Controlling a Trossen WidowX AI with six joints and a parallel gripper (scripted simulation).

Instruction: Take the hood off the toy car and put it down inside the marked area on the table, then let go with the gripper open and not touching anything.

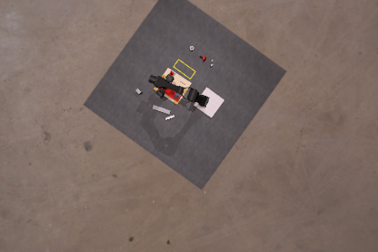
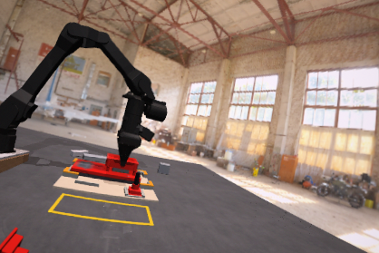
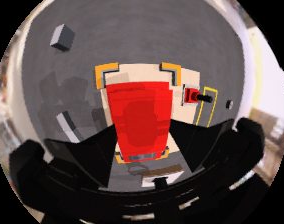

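The red hood (image 2: 115, 158) (image 3: 138, 125) is between the fingers of my gripper (image 2: 123, 163) (image 3: 142, 123), which is shut on it. In the exterior view the hood stands a little above the red car body (image 2: 97, 173), with a gap showing under it. The hood hides much of the car in the wrist view. The arm covers hood and fingers in the top view. The marked area, a yellow outline (image 1: 182, 72) (image 2: 101, 218) (image 3: 210, 89), lies on the table beside the car's board, with nothing inside it.
A red and black upright part (image 2: 135, 191) (image 3: 191, 95) stands on the cream board (image 2: 67, 183) between car and outline. A grey block (image 1: 138, 91) (image 2: 164, 168) (image 3: 62, 38) and a long grey bar (image 1: 161, 109) lie near the car. Another red part (image 1: 204, 58) and a white ring (image 1: 192, 48) lie beyond the outline.
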